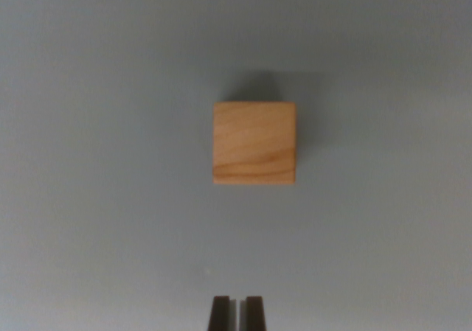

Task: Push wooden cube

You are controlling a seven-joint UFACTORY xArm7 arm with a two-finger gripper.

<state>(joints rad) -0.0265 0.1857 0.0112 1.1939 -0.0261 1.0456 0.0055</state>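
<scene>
At the bottom edge of the wrist view, my fingers (236,312) show only as two dark tips, standing side by side with just a thin pale slit between them, so they are all but closed. They hold nothing; there is only that narrow gap and the grey beneath it. The tips sit at the middle of the frame's lower edge, and the rest of them is cut off by the frame.

Beyond the tips lies a bare stretch of the grey surface (96,220), smooth and matte, with no mark on it that I can make out. Nothing stands between my tips and the block.

Further up, near the middle of the view and slightly toward the wrist view's right of my tips, the wooden cube (255,143) rests on the surface, well apart from me. I see its light tan top face, with darker grain curving across the lower part. Its edges run nearly square to the frame. A soft shadow falls from it toward the top of the view.
</scene>
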